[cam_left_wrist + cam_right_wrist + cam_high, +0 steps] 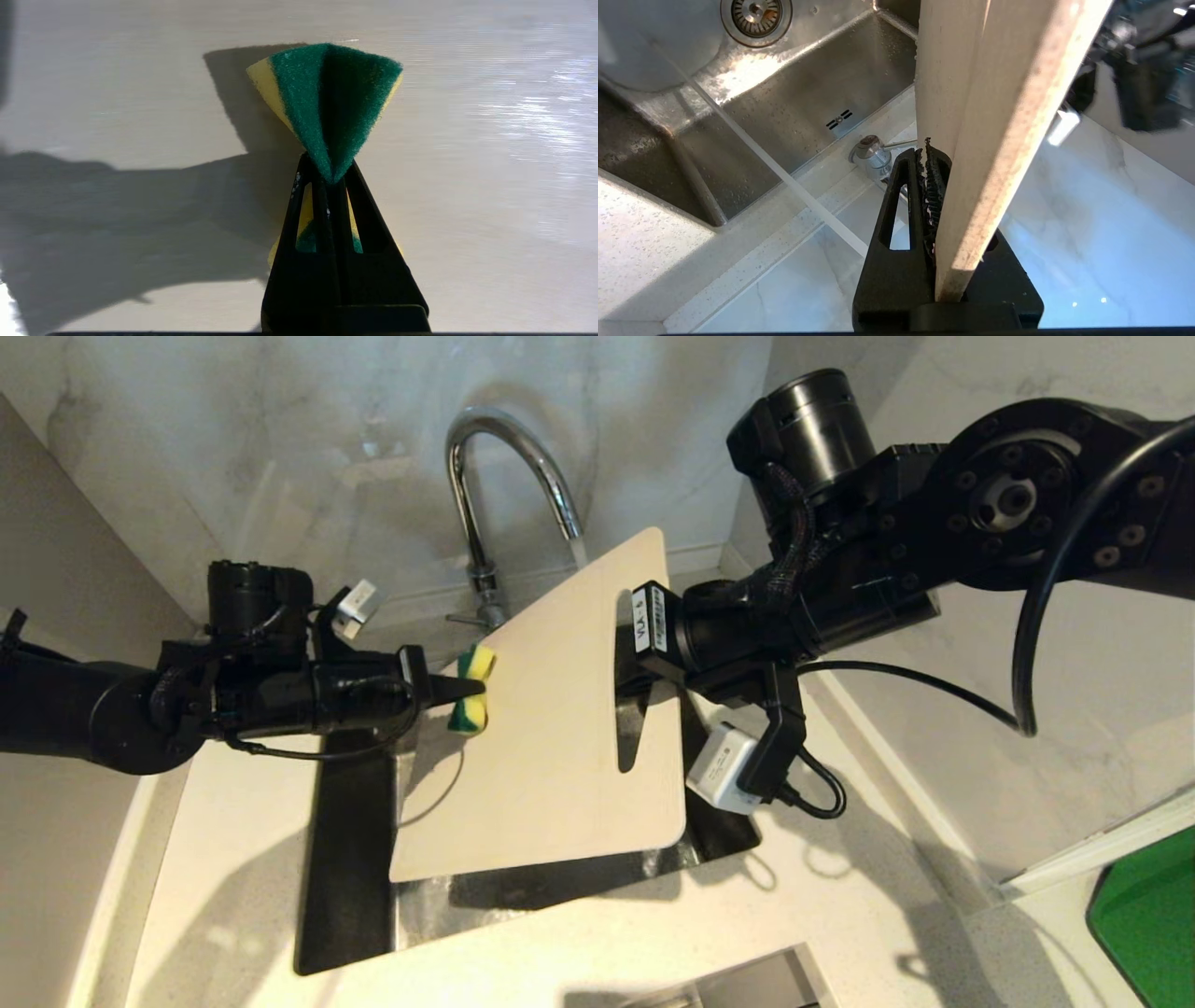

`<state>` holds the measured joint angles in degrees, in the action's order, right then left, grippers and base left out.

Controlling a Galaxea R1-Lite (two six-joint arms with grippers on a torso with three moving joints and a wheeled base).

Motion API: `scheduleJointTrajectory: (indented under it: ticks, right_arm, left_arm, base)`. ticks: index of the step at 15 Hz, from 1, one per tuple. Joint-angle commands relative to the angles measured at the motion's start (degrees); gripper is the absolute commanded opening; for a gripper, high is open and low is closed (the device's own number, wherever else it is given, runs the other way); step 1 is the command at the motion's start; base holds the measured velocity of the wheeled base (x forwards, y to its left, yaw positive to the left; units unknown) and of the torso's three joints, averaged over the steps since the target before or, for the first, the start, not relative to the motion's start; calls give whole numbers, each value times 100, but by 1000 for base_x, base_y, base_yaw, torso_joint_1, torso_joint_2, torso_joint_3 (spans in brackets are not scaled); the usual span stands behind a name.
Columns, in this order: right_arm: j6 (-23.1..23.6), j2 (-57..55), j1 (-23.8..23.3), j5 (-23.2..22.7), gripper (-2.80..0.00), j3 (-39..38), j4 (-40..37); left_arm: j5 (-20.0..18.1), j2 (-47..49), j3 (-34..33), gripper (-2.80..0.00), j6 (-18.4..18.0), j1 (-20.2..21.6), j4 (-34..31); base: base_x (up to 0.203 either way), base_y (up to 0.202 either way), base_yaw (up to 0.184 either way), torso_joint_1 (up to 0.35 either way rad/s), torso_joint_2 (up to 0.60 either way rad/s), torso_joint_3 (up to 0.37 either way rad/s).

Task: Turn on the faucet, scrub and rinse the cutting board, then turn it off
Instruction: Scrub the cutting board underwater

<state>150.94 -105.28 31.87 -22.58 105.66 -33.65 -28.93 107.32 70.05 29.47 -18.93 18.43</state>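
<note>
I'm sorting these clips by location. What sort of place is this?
Most likely a kitchen sink corner: a chrome gooseneck faucet over a stainless sink set in a speckled countertop, with a cutting board held above it.

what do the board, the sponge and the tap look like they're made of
The large cream-white rectangular cutting board looks like matte plastic, though faint streaks leave wood open. The pinched yellow-and-green sponge shows soft yellow foam with a coarse green fibre scouring layer. The tall curved chrome faucet is polished metal with mirror-like reflections.
</note>
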Motion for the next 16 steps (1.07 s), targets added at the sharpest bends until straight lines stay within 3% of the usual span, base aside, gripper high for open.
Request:
scheduleJointTrajectory:
  ticks: [1,9,13,16]
  right_arm:
    - [85,27,4,-19,-280,-10,-19]
    - [85,60,-4,-19,-280,-98,-19]
    - [85,95,4,-19,-280,-110,-19]
    - [85,113,4,-19,-280,-141,-19]
  left_arm:
    - [-83,141,-105,-280,-20,179,12]
    - [-197,430,-417,-280,-370,904,167]
    - [-506,440,-472,-280,-380,1299,188]
    - [-517,290,-452,-280,-324,1334,188]
  base:
    - [0,0,0,0,0,0]
    - [0,0,0,3,1,1]
    - [0,0,0,0,0,0]
    - [0,0,0,0,0,0]
